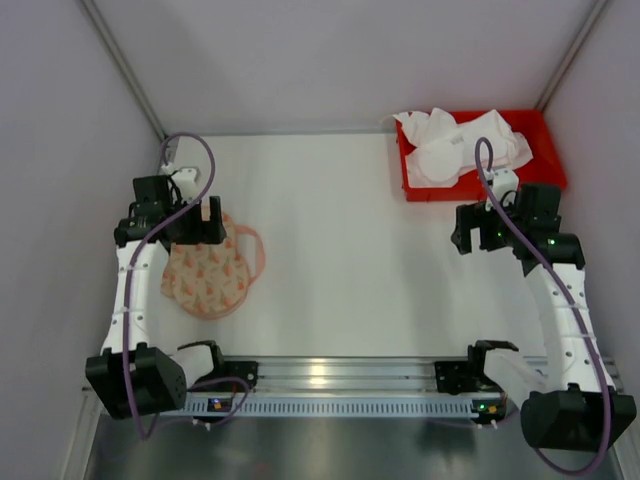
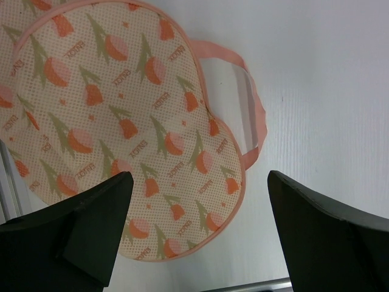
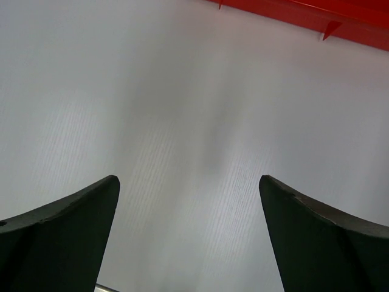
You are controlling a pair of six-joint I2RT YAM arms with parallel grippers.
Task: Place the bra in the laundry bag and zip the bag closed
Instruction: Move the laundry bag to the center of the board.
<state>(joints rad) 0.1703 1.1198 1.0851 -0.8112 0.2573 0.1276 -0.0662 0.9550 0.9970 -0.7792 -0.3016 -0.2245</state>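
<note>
Fingers on left gripper (image 2: 197,234) and right gripper (image 3: 188,237) spread, empty; one laundry bag (image 1: 205,275), one bra (image 1: 450,150), one red bin (image 1: 545,150).

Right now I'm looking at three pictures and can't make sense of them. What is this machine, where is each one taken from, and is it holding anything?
It is two robot arms bolted at the near edge of a white table. The overhead picture looks down on both. The other two come from cameras on the wrists; the dark shapes at the bottom are each gripper's own fingers.

The left gripper is open and hovers over a tulip-print mesh laundry bag with a pink handle loop. The right gripper is open too, above bare table, near a red bin holding a white bra. Neither holds anything.
</note>
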